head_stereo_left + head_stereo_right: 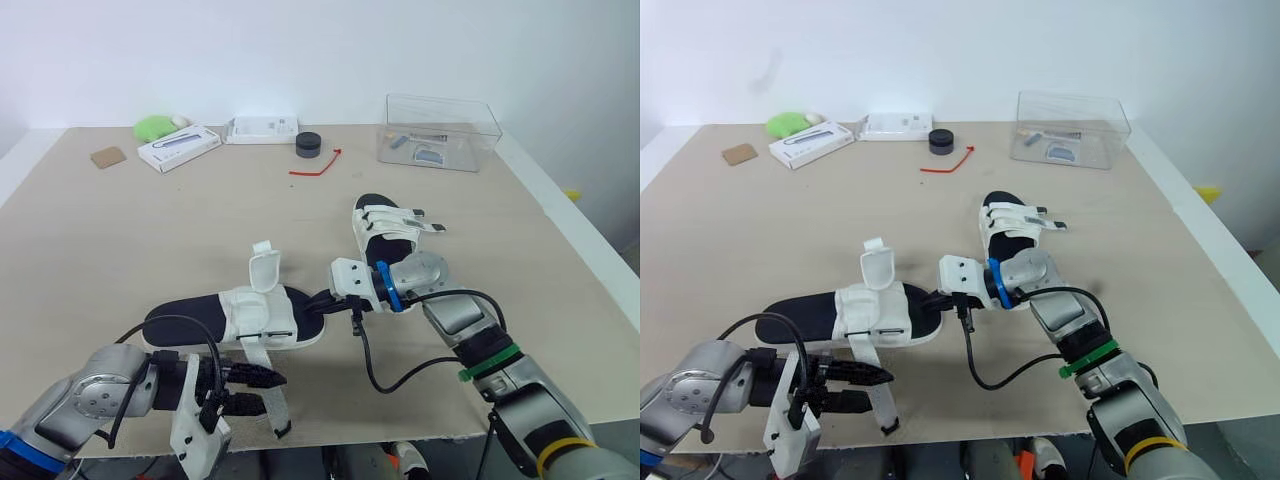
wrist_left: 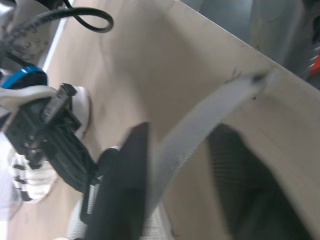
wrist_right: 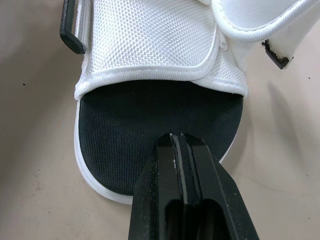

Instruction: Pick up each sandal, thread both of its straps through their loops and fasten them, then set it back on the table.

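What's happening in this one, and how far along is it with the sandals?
The robot is working on the near sandal, which lies flat on the table. Its left gripper is open at the table's front edge, with the sandal's loose strap hanging between its fingers, already threaded through its loop. The right gripper is shut at the sandal's toe. The far sandal lies beyond, with no gripper on it.

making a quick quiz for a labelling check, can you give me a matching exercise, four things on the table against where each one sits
Things:
1 clear box
2 green object
3 red cord
4 near sandal

Places:
a far side, left
b near the front edge, straps loose
c far side, right
d far side, middle, beside the black puck

Pairs: 1-c; 2-a; 3-d; 4-b
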